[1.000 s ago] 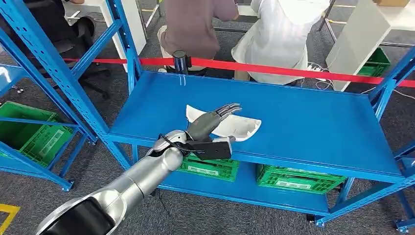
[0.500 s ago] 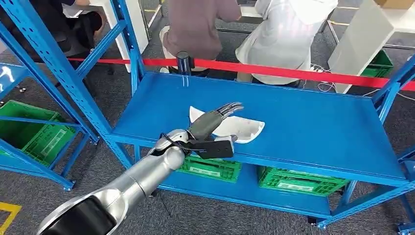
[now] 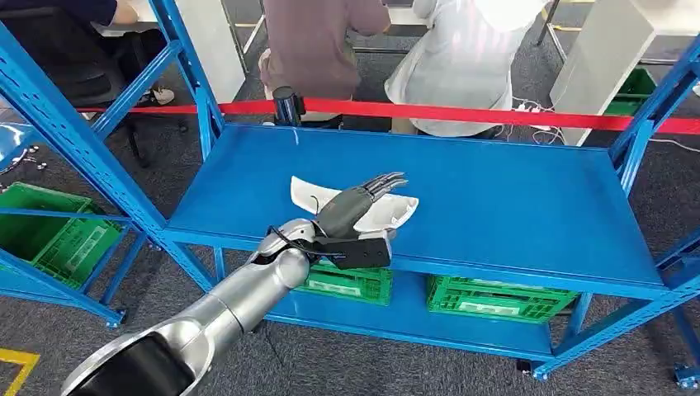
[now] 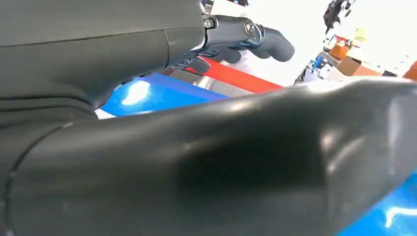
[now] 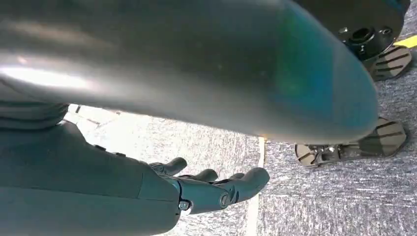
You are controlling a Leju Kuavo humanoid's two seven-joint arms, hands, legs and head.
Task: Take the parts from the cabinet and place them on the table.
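A white curved part [image 3: 399, 211] lies on the top of the blue shelf unit [image 3: 512, 198], near its front edge. My left hand [image 3: 357, 205] reaches over the part from the front, with its fingers [image 3: 385, 182] stretched out flat and slightly apart, holding nothing. Whether the palm touches the part I cannot tell. The left wrist view has the same fingers [image 4: 246, 34] straight, with a sliver of the white part [image 4: 105, 114] under the hand. My right hand [image 5: 206, 189] hangs above grey floor, its fingers loosely extended and holding nothing.
Two green crates [image 3: 498, 299] [image 3: 350, 282] sit on the lower shelf. Another green crate [image 3: 49, 233] rests in the blue rack [image 3: 82, 124] to the left. A red barrier tape [image 3: 462, 113] runs behind the shelf, with people [image 3: 322, 41] seated beyond it.
The whole picture has shifted, so the camera moved: shelf and white part now sit further left in view. My left hand keeps its flat, outstretched pose.
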